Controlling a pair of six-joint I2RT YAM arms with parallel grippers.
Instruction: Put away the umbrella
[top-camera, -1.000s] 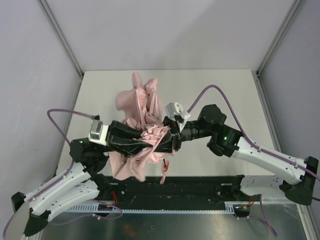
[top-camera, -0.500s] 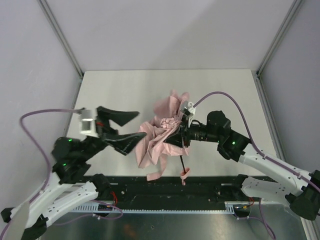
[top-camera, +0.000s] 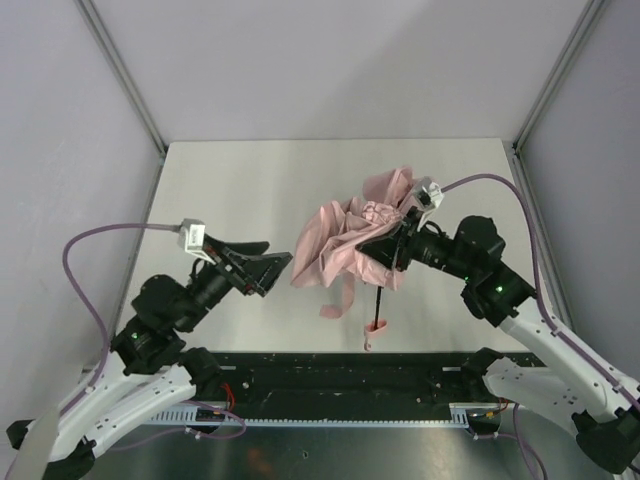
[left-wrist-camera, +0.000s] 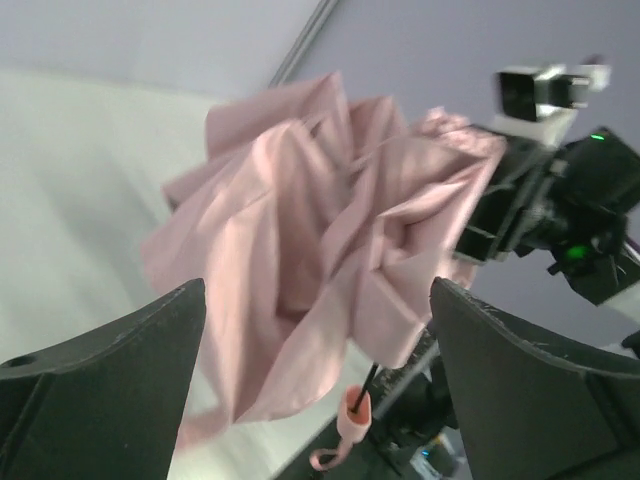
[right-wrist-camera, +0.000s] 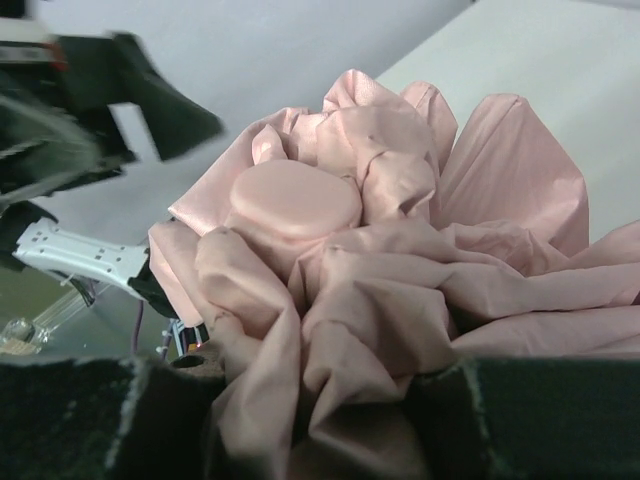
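Note:
The pale pink umbrella (top-camera: 345, 245) hangs as a crumpled bundle above the table, right of centre. My right gripper (top-camera: 388, 250) is shut on its bunched fabric, which fills the space between the fingers in the right wrist view (right-wrist-camera: 330, 420). Its slim black shaft (top-camera: 378, 302) points down to the small pink handle (top-camera: 376, 326), and a strap (top-camera: 345, 298) dangles beside it. My left gripper (top-camera: 280, 251) stands open just left of the fabric, not touching it. In the left wrist view the umbrella (left-wrist-camera: 320, 220) and its handle (left-wrist-camera: 355, 412) show beyond the wide-apart fingers (left-wrist-camera: 110, 400).
The white table (top-camera: 240, 190) is fenced by grey walls with metal corner posts (top-camera: 120, 75). A black rail (top-camera: 340, 375) runs along the near edge between the arm bases. Purple cables (top-camera: 100, 240) loop off both wrists.
My left gripper has opened, let go of the umbrella and drawn back to the left. The right arm has carried the bundle to the right, its shaft and handle now hanging free.

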